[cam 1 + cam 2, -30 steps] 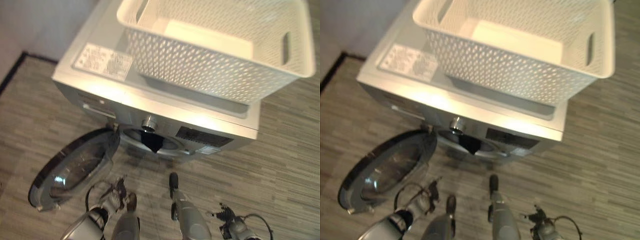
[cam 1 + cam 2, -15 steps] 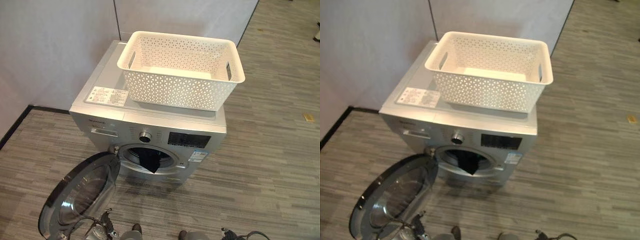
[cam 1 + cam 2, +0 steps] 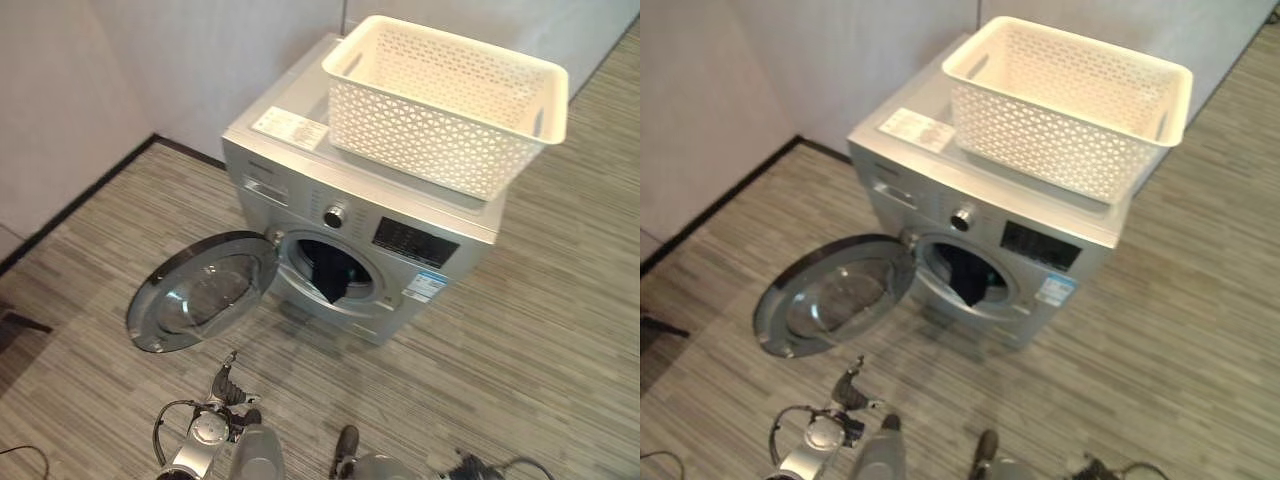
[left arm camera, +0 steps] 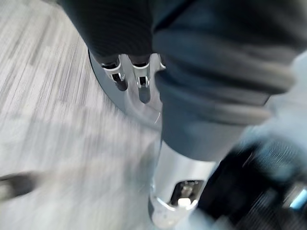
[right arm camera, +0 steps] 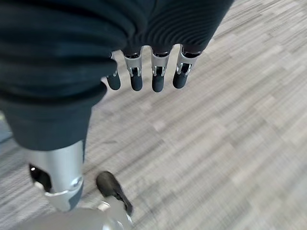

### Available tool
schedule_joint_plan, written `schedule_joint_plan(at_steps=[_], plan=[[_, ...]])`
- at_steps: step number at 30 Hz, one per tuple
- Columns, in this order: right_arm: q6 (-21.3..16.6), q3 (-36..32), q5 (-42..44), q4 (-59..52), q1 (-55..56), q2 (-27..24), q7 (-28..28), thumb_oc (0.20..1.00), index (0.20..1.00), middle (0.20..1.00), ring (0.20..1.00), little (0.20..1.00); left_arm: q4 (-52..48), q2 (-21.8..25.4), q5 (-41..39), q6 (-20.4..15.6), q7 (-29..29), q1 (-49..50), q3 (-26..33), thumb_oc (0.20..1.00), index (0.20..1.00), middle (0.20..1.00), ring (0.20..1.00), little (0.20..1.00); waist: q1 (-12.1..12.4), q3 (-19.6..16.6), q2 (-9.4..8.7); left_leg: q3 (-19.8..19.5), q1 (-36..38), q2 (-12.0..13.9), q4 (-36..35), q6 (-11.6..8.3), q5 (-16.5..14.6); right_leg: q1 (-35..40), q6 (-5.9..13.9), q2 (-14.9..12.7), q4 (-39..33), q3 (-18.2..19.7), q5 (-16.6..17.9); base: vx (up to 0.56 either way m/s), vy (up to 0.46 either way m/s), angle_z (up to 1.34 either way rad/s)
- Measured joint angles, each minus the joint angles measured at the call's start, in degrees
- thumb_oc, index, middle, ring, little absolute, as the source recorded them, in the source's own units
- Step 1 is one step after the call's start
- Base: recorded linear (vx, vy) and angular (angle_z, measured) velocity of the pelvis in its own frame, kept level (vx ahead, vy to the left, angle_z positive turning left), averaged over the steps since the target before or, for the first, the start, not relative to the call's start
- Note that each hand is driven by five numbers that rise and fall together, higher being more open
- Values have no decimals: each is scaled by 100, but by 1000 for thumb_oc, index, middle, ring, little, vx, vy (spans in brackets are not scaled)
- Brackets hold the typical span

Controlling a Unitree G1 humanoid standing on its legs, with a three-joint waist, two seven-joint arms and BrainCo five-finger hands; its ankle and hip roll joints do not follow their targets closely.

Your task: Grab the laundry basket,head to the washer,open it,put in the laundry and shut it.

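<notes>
Door [image 3: 205, 292] of round glass with a dark rim hangs open at the left of the silver front-loading washer [image 3: 300, 185]. Dark laundry [image 3: 329, 277] hangs over the drum's lip, its shape hard to read. The white perforated plastic basket [image 3: 440, 100] stands on top. The left hand [image 4: 129, 72] and the right hand [image 5: 153, 72] hang with straight fingers, holding nothing.

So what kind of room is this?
Probably a laundry corner set up indoors: a front-loading washer with its door open, a white basket on top, wood-look floor and plain partition walls.
</notes>
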Motion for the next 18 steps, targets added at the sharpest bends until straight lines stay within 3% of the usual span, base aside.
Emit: schedule_joint_plan(at_steps=[1, 2, 3, 7, 12, 14, 16, 18], plan=[[6, -124, -67, 51, 147, -74, 35, 1000, 1000, 1000, 1000, 1000, 142, 92, 43, 14, 186, -177, 202, 1000, 1000, 1000, 1000, 1000, -59, -137, 207, 235, 139, -4, -364, 35, -15, -13, 150, -68, -5, -54, 37, 135, 302, 21], [31, -127, -71, 61, 245, -213, 101, 1000, 1000, 1000, 1000, 1000, 129, 373, 88, 39, 415, -354, 536, 1000, 1000, 1000, 1000, 1000, -181, -313, 535, 349, 314, -78, -729, 74, -238, -21, 426, -167, -89, -45, 185, 109, 270, 8], [36, -125, -71, 52, 282, -191, 125, 1000, 1000, 1000, 1000, 1000, 120, 432, 89, 43, 484, -402, 655, 1000, 1000, 1000, 1000, 1000, -179, -372, 520, 438, 314, -180, -708, 140, -251, -13, 544, -268, -146, -11, 278, 30, 125, -14], [2, 321, -301, -276, 306, 17, 249, 1000, 1000, 1000, 1000, 1000, 90, 1525, 96, 108, 1017, -1247, 1286, 1000, 1000, 1000, 1000, 1000, -190, -598, 142, 711, 303, -711, -707, 387, -257, 23, 866, -653, -682, 322, 788, -51, 181, -23], [-7, 659, -340, -589, -142, 33, 321, 1000, 1000, 1000, 1000, 1000, 544, 2274, 95, 197, 1557, -2349, 1427, 1000, 1000, 1000, 1000, 1000, -211, -612, -128, 1086, -23, -700, -705, 391, -193, -522, 870, -639, -657, 680, 996, -129, 78, -40], [-9, 742, -293, -676, -288, -5, 316, 1000, 1000, 1000, 1000, 1000, 1292, 2566, 75, 190, 1535, -2843, 762, 1000, 1000, 1000, 1000, 1000, -258, -570, -192, 1119, -156, -686, -706, 355, -167, -693, 864, -604, -655, 751, 1044, -231, 70, -15], [-33, 812, -274, -815, -532, -50, 304, 1000, 1000, 1000, 1000, 1000, 2147, 2861, -23, 193, 1428, -3444, 474, 1000, 1000, 1000, 1000, 1000, -378, -460, -302, 1160, -516, -665, -702, 309, -68, -1081, 807, -558, -652, 789, 1182, -197, 28, -12], [-33, 995, -219, -1036, -959, -146, 284, 1000, 1000, 1000, 1000, 1000, 3125, 3235, -200, 350, 1172, -4381, -9, 1000, 1000, 1000, 1000, 1000, -495, -50, -477, 1171, -955, -616, -617, 257, 87, -1496, 740, -496, -652, 820, 1366, -110, -5, -9]])
